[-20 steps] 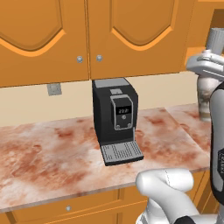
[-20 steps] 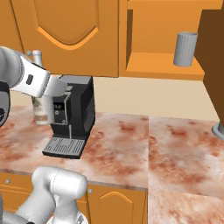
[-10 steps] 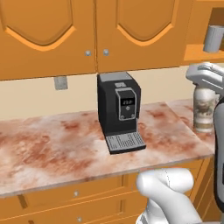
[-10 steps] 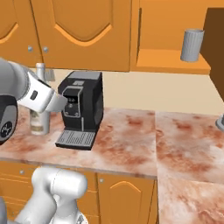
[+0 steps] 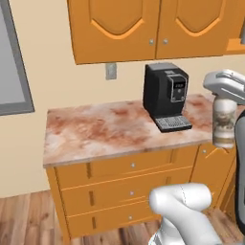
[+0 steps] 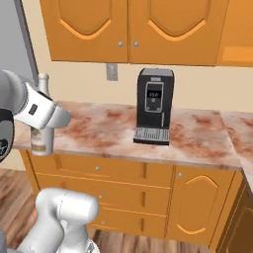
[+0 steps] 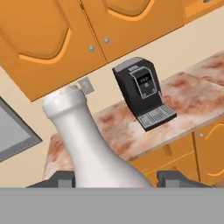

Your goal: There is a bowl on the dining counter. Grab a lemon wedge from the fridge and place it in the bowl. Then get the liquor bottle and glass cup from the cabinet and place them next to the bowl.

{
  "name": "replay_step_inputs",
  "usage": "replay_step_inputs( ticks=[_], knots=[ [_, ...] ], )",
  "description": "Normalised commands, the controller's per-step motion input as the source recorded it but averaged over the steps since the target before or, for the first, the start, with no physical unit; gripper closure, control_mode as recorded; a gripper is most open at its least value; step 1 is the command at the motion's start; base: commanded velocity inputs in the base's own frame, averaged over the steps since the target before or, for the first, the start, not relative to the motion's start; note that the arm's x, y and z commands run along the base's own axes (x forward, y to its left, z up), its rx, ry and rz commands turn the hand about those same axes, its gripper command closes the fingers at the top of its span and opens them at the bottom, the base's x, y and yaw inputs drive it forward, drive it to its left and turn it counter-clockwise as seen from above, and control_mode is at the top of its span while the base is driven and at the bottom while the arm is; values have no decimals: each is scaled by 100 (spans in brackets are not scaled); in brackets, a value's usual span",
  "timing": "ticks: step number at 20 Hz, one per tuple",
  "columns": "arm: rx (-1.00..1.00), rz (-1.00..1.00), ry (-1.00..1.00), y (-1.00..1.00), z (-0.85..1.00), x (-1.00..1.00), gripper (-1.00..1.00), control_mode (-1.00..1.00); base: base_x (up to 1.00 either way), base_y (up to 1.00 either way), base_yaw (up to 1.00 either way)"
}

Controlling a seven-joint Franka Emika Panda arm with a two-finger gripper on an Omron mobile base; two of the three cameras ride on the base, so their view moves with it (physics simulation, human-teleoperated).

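My gripper (image 7: 116, 180) is shut on the liquor bottle (image 7: 89, 144), a slim pale bottle whose neck rises up the middle of the hand view between the two dark fingertips (image 7: 61, 178). From the left base view the liquor bottle (image 5: 224, 123) hangs in the air at the right, under the grey hand. The right base view has the liquor bottle (image 6: 42, 136) at the left, upright, with the gripper (image 6: 48, 114) across its shoulder. The orange cabinet (image 5: 143, 28) doors above the counter are closed. A grey sliver of the glass cup (image 5: 242, 32) shows at the right edge. Bowl, dining counter and lemon wedge are out of view.
A black coffee machine (image 6: 154, 106) stands on the marbled kitchen counter (image 6: 104, 133), over orange drawers (image 5: 124, 191). A wall outlet (image 5: 111, 71) sits on the cream wall. A tall grey surface (image 5: 10, 57) fills the left edge; I cannot tell whether it is the fridge. Wooden floor (image 5: 24, 215) lies below.
The whole picture has shifted: the base has backed off and swung left, so counter and coffee machine look smaller and floor appears. The bottle stays in the gripper.
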Motion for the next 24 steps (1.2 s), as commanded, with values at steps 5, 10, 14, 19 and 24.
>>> replay_step_inputs(
  ticks=[5, 10, 14, 19, 24],
  knots=[
    [0, 0, 0, 0, 0, 0, 100, 100, -95, 16, -44],
    [0, 0, 0, 0, 0, 0, 100, 100, -53, 0, -84],
    [0, 0, 0, 0, 0, 0, 100, 100, -34, -1, -89],
    [0, 0, 0, 0, 0, 0, 100, 100, -33, -1, -89],
    [0, 0, 0, 0, 0, 0, 100, 100, -30, -7, -89]
  ],
)
